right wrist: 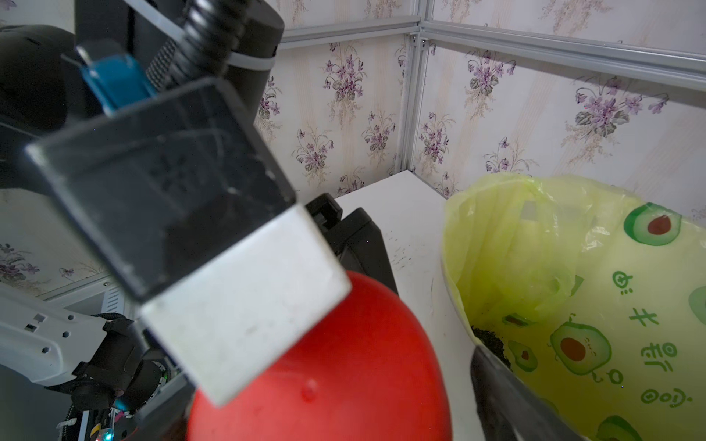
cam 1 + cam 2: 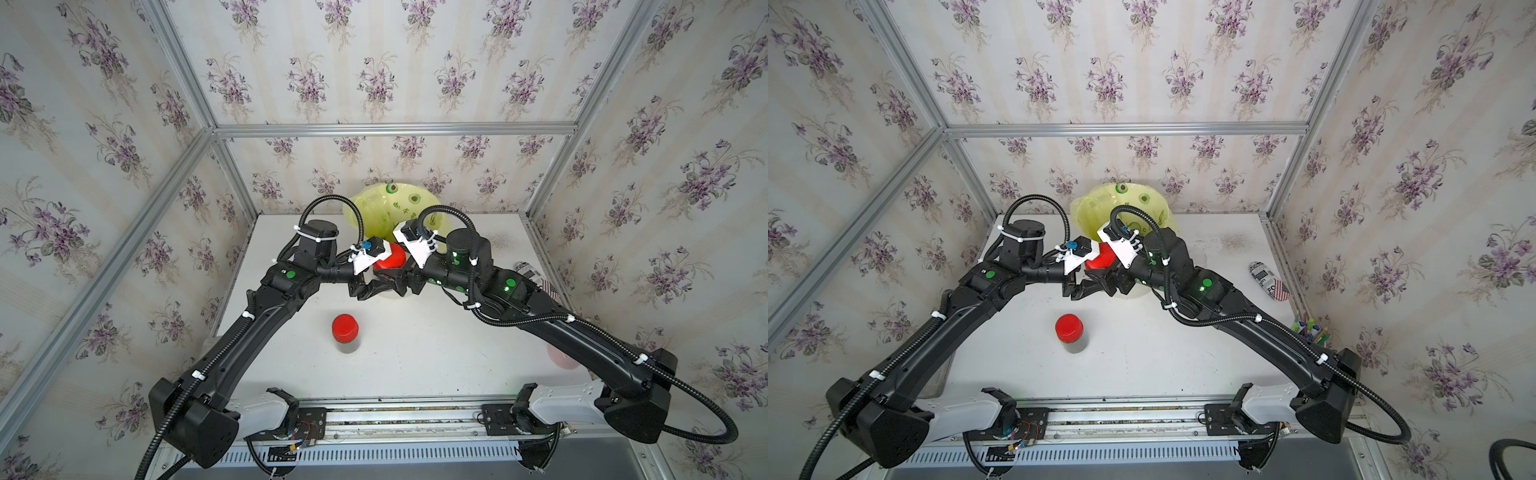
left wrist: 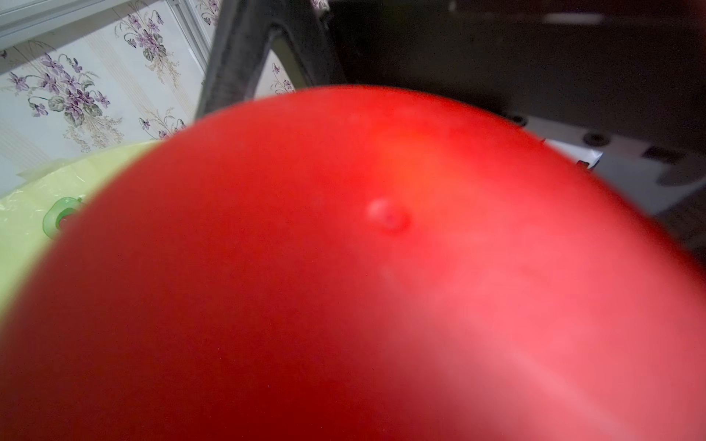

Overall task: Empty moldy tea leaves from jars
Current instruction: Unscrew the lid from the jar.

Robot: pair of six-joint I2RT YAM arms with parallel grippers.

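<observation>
One jar [image 2: 389, 258] lies between the two hands, just in front of the bin [image 2: 437, 245]; only its smooth round red lid shows in both top views, the body hidden under black fingers; that lid, with a small moulded nub at its centre, fills the left wrist view.

The left hand [image 2: 371, 289] reaches in under the lid; its fingers are hidden, so I cannot tell how wide it stands or whether it grips. The right hand [image 2: 400, 282] meets it from the other side; the right wrist view shows one dark finger [image 1: 496, 397] beside the lid with a strip of surface between them; the hand is wide open, but whether it is closing cannot be told.

A second jar [image 2: 345, 332] stands upright nearer the robot, well apart from both hands; no dark tea leaves [image 2: 348, 345] show through its clear wall.

Tea leaves lie as dark crumbs inside the bin's thin, crinkled yellow-green liner [image 1: 535, 248], printed with avocados.

The white surface [image 2: 415, 357] lies bare all round the second jar; floral walls [image 2: 374, 83] on a metal frame [image 2: 395, 129] close in three sides.
</observation>
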